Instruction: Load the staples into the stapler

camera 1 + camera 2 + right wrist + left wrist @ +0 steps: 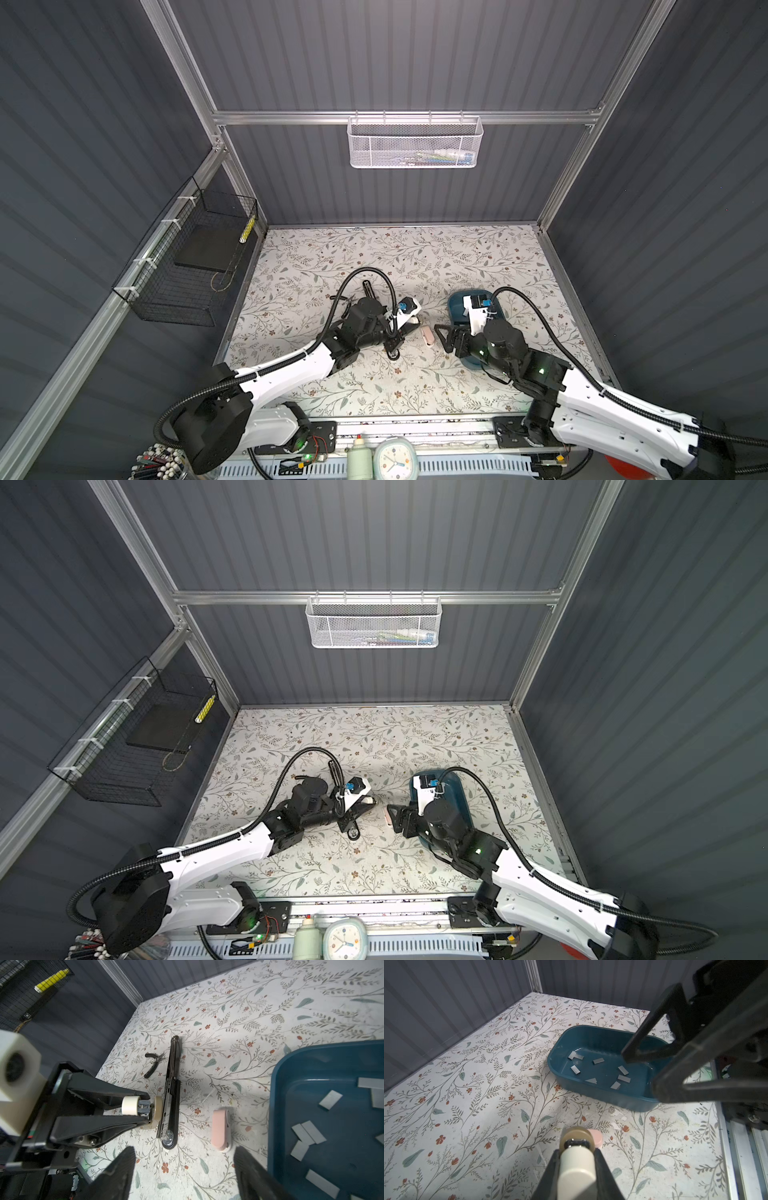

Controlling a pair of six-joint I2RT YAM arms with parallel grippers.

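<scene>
Our left end effector (145, 1108) is closed tight on the cream stapler (577, 1167). Our right end effector (184, 1150) stands open and empty. The staples (598, 1061) lie scattered in the blue tray (560, 1078) just beside it. We judge it best to choose one separate strip, pinch its long edges, and lift it flat.

The left arm (286, 370) and right arm (602, 399) have white moulded shell links joined by black cylindrical motor joints (505, 338) carrying small green lights (541, 370). A black corrugated cable (376, 274) runs along each. The left end effector (146, 1108) and right end effector (184, 1153) are black, with triangular open-frame fingers (99, 1124), silver screws (91, 1141) and a white camera housing (478, 318).
</scene>
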